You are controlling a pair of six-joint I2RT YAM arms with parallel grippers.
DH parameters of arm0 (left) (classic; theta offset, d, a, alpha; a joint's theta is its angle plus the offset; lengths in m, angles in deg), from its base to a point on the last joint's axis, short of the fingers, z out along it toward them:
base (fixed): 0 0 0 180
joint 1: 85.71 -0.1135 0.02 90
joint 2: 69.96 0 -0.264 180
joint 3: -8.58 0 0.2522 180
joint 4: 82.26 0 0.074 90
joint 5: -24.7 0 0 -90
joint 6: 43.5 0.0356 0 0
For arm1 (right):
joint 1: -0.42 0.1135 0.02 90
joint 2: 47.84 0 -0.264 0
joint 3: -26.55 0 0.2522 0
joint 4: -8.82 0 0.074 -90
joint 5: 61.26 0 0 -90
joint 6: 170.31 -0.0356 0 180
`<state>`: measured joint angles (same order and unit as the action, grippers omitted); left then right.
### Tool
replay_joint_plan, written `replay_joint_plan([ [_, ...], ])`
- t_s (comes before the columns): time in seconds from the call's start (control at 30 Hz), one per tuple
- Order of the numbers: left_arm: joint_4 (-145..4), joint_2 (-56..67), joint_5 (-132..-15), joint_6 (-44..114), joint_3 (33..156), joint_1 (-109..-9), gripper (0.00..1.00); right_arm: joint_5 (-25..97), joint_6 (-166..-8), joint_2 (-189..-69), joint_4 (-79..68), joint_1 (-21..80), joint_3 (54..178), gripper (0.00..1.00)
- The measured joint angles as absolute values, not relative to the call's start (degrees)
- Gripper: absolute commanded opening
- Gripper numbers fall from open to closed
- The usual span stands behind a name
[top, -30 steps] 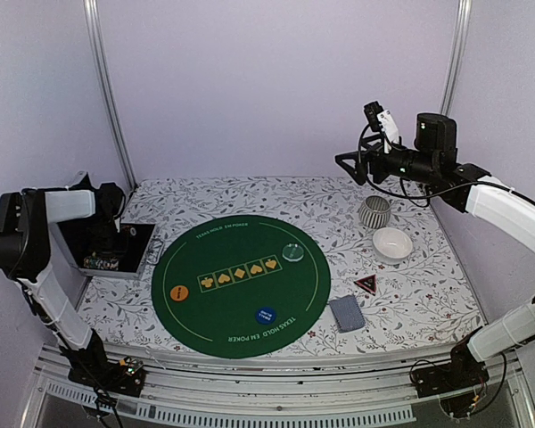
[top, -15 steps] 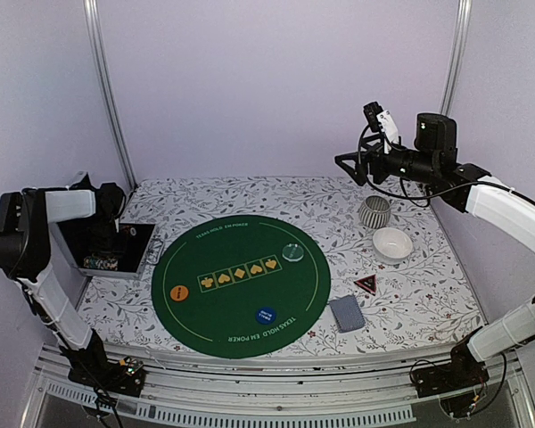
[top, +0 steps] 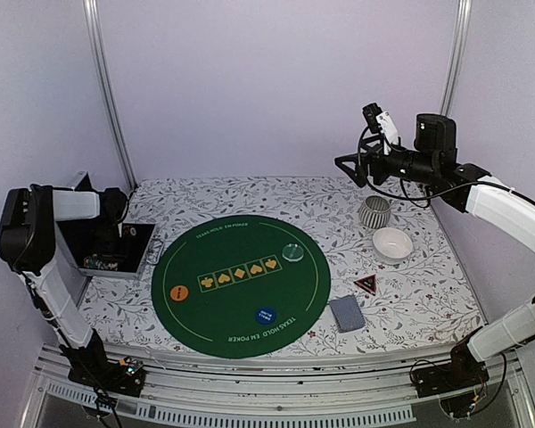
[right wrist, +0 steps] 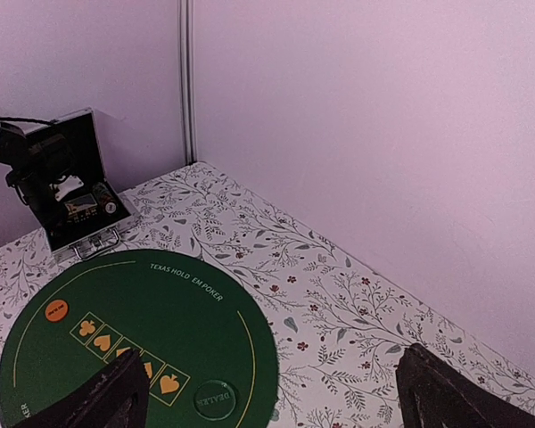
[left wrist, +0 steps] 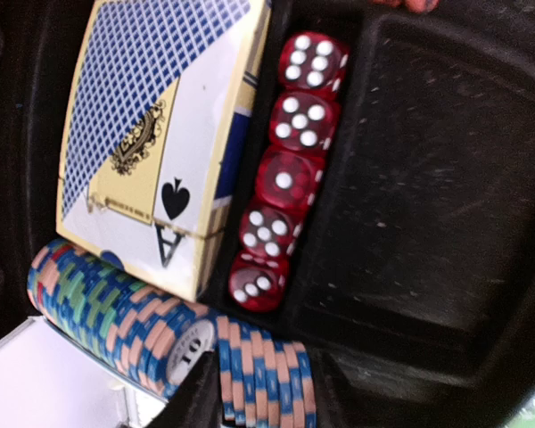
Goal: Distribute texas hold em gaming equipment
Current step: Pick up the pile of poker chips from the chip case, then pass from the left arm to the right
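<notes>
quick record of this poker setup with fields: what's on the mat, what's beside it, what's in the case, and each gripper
surface: round green mat
on mat: orange button, blue button, clear disc
right of mat: triangle marker, card deck, white bowl, ribbed cup
case: open, left of mat
in case: card box, five red dice, row of chips
left gripper: down in the case at the chips, grip unclear
right gripper: open, empty, raised in the air at back right
</notes>
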<state>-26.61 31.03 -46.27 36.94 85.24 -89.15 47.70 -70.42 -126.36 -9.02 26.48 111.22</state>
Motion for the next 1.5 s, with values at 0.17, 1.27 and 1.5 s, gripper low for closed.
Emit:
replay_joint_plan([
  [0.17, -26.6, 32.1, -46.7, 37.1, 85.5, -89.5, 0.26, 47.7, -70.1, -126.4, -9.7, 26.4, 111.2, 0.99],
  [1.27, -26.5, 7.0, -74.8, 27.8, 99.0, -75.1, 0.00, 47.2, -68.7, -133.1, -0.6, 40.9, 115.2, 0.99],
  [1.5, -32.3, 10.1, -86.6, 23.7, 98.2, -66.8, 0.00, 40.6, -58.3, -148.1, 1.1, 53.5, 120.8, 1.00],
])
